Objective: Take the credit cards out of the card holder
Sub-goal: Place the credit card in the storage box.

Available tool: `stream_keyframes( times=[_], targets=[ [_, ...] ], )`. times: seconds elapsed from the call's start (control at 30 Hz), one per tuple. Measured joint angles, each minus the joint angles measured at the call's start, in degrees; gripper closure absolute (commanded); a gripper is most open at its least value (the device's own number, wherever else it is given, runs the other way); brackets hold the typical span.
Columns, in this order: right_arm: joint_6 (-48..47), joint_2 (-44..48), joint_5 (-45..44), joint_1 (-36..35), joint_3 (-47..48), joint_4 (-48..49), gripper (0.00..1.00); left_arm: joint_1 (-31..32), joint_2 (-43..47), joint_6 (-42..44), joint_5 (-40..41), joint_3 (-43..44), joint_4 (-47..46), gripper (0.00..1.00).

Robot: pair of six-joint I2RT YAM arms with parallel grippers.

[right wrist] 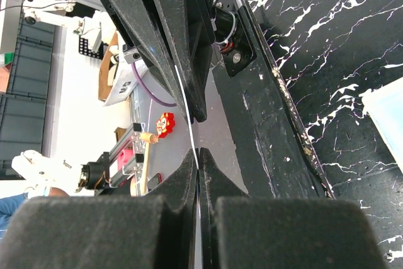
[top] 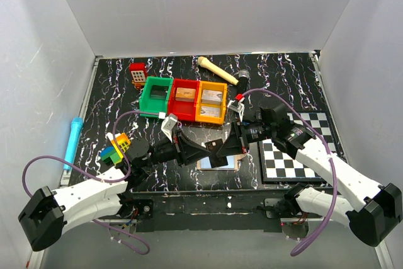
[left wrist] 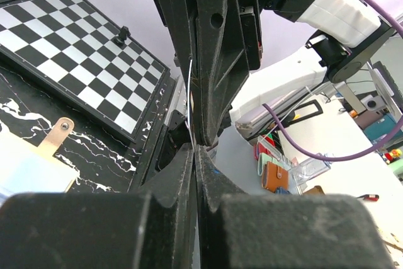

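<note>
One credit card (left wrist: 190, 92), seen edge-on as a thin white line, is held in the air between both grippers. It also shows in the right wrist view (right wrist: 184, 108). My left gripper (top: 211, 149) (left wrist: 194, 146) is shut on one end of it. My right gripper (top: 230, 144) (right wrist: 198, 150) is shut on the other end, and the fingertips nearly meet. The card holder (top: 218, 163) lies open on the table just below them, pale blue inside. Part of it shows in the left wrist view (left wrist: 25, 171) and in the right wrist view (right wrist: 385, 108).
Green (top: 155, 96), red (top: 184, 99) and orange (top: 212, 101) bins stand behind the grippers. A checkered board (top: 302, 146) lies at the right. A pale yellow microphone, a red toy (top: 137, 75), coloured blocks (top: 116, 146) and a blue microphone (top: 73, 138) lie around.
</note>
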State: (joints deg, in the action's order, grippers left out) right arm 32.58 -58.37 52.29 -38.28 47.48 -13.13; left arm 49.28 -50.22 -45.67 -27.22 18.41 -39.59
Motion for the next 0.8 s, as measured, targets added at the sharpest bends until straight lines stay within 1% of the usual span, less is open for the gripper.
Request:
stream_keyframes(
  times=[0.03,0.07,0.1,0.13,0.17,0.2,0.23,0.3,0.37,0.43,0.5,0.57,0.6,0.7,0.8],
  targets=[
    [0.0,0.0,0.0,0.0,0.0,0.0,0.99,0.0,0.0,0.0,-0.1,0.0,0.0,1.00],
    [0.0,0.0,0.0,0.0,0.0,0.0,0.93,0.0,0.0,-0.2,-0.1,0.0,0.0,1.00],
    [0.0,0.0,0.0,0.0,0.0,0.0,0.82,0.0,0.0,-0.2,-0.1,0.0,0.0,1.00],
    [0.0,0.0,0.0,0.0,0.0,0.0,0.65,0.0,0.0,-0.3,-0.1,-0.1,-0.1,1.00],
    [0.1,0.0,-0.1,0.0,0.0,0.0,0.55,0.0,0.2,-0.5,0.0,-0.2,-0.2,1.00],
    [0.3,-0.1,-0.3,0.0,0.1,-0.3,0.47,0.0,0.4,-0.4,0.2,-0.3,-0.3,1.00],
    [0.3,-0.2,-0.7,0.0,0.2,-0.6,0.43,0.0,1.0,-0.4,0.6,-0.6,-0.2,1.00],
    [-0.1,-0.2,-2.1,0.1,1.0,-2.2,0.39,-0.4,3.0,-0.4,1.6,-1.2,0.9,1.00],
    [-1.2,-0.2,-3.7,0.7,2.9,-5.3,0.37,-2.5,5.9,-0.7,2.8,-1.5,3.6,1.00],
    [-2.4,0.1,-5.4,2.0,4.5,-8.0,0.36,-7.8,11.1,-1.8,4.8,-2.2,7.2,1.00],
    [-4.0,1.3,-8.4,3.4,5.4,-10.5,0.36,-14.5,16.2,-3.1,7.6,-2.7,11.1,1.00],
    [-5.5,3.5,-12.6,4.2,5.5,-13.6,0.36,-21.1,19.5,-5.0,11.6,-2.6,14.7,1.00],
    [-5.9,4.4,-14.2,4.2,5.5,-14.6,0.37,-23.1,20.0,-6.0,13.2,-2.6,15.7,1.00],
    [-6.9,8.1,-20.3,4.2,5.0,-16.4,0.38,-28.9,16.4,-10.3,19.4,-2.6,16.8,1.00],
    [-7.3,12.1,-24.9,4.2,2.9,-16.7,0.39,-32.3,6.3,-14.6,24.8,-1.2,16.7,1.00]
  ],
)
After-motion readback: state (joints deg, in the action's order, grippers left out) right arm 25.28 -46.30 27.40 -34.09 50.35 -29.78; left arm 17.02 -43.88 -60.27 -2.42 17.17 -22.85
